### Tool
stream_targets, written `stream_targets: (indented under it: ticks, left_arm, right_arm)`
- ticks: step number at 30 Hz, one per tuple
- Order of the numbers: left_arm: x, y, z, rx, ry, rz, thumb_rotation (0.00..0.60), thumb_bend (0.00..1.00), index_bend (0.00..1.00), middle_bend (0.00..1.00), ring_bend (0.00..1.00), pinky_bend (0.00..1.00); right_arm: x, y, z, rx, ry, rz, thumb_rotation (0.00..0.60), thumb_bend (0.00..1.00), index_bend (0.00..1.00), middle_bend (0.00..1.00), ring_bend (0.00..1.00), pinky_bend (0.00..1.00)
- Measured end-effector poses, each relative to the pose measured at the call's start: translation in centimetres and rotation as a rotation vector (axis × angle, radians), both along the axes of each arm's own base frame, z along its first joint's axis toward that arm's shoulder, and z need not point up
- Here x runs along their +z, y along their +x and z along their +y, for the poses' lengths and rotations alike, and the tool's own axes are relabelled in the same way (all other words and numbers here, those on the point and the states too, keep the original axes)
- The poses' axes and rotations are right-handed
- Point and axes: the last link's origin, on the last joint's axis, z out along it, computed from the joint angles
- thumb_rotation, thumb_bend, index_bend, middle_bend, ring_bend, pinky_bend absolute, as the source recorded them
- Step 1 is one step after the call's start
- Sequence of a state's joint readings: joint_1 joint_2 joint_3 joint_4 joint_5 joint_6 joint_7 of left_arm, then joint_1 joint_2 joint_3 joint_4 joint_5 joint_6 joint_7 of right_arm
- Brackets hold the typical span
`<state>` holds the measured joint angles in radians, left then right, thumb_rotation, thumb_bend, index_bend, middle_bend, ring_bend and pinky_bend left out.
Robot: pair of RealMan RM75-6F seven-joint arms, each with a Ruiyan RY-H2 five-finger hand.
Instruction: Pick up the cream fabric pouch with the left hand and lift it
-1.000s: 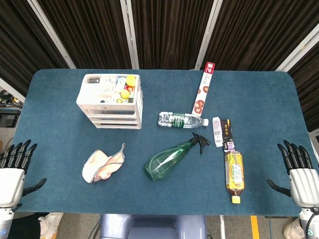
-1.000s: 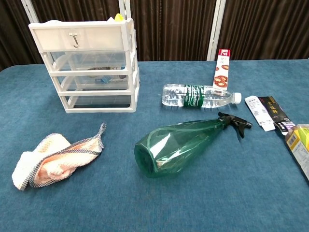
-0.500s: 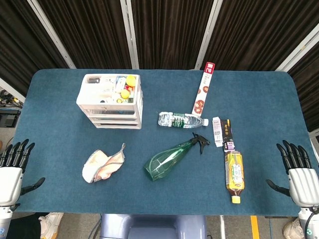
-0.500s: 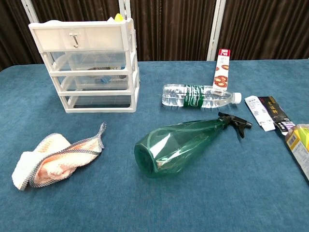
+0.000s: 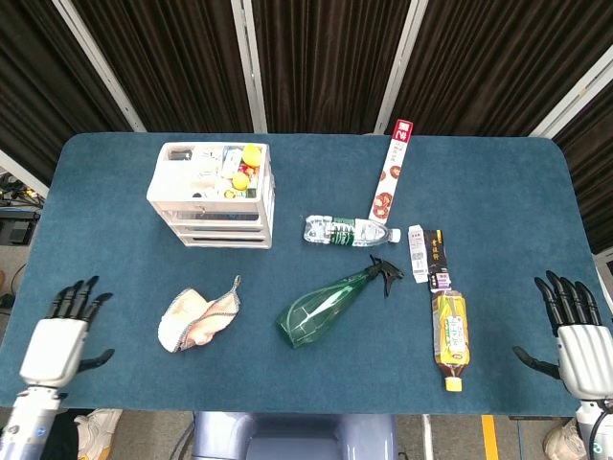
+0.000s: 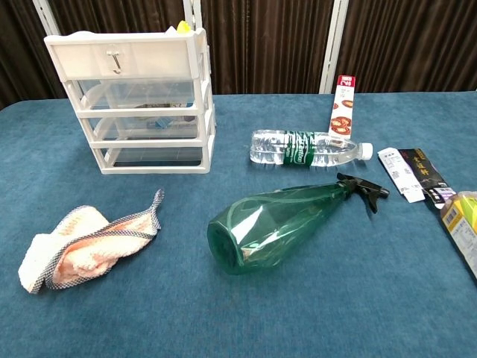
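Crumpled cream fabric pouch with grey-striped edging, lying flat on blue felt-covered table, near front-left. Just behind, white plastic drawer unit; to the right, green translucent spray bottle on its side. Left hand well apart from pouch, fingers spread, holding nothing. Right hand at table's far right edge, likewise spread and unladen.

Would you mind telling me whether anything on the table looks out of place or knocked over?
Nothing is spilled or damaged. The green spray bottle, the water bottle and the tea bottle all lie on their sides, not upright. The pouch lies crumpled, untouched, with the left hand apart from it at the table edge.
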<state>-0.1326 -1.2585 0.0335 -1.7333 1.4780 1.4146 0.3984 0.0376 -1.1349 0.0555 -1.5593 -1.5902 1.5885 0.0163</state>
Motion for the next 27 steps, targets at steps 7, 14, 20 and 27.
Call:
stream_targets:
  ticks: [7,14,20,27]
  left_arm:
    - [-6.2,1.7,1.5,0.034,-0.137,0.053,0.6,0.11,0.21,0.02,0.03,0.12]
    - [-10.2,3.4,2.8,0.044,-0.176,0.047,0.6,0.12,0.24,0.04,0.03,0.13]
    - [-11.6,4.8,4.1,0.027,-0.162,0.048,0.6,0.14,0.27,0.06,0.04,0.14]
    - [-12.6,5.6,4.8,0.018,-0.163,0.059,0.6,0.46,0.66,0.5,0.45,0.44]
  right_arm:
    - [0.1,-0.1,-0.1,-0.005,-0.001,-0.01,0.6,0.0,0.0,0.0,0.0,0.0]
    - [0.1,-0.1,-0.1,-0.005,-0.001,-0.015,0.6,0.0,0.0,0.0,0.0,0.0]
    - [0.1,-0.1,-0.1,-0.004,0.002,-0.018,0.6,0.0,0.0,0.0,0.0,0.0]
    - [0.2,-0.1,-0.1,-0.005,0.001,-0.02,0.6,0.0,0.0,0.0,0.0,0.0]
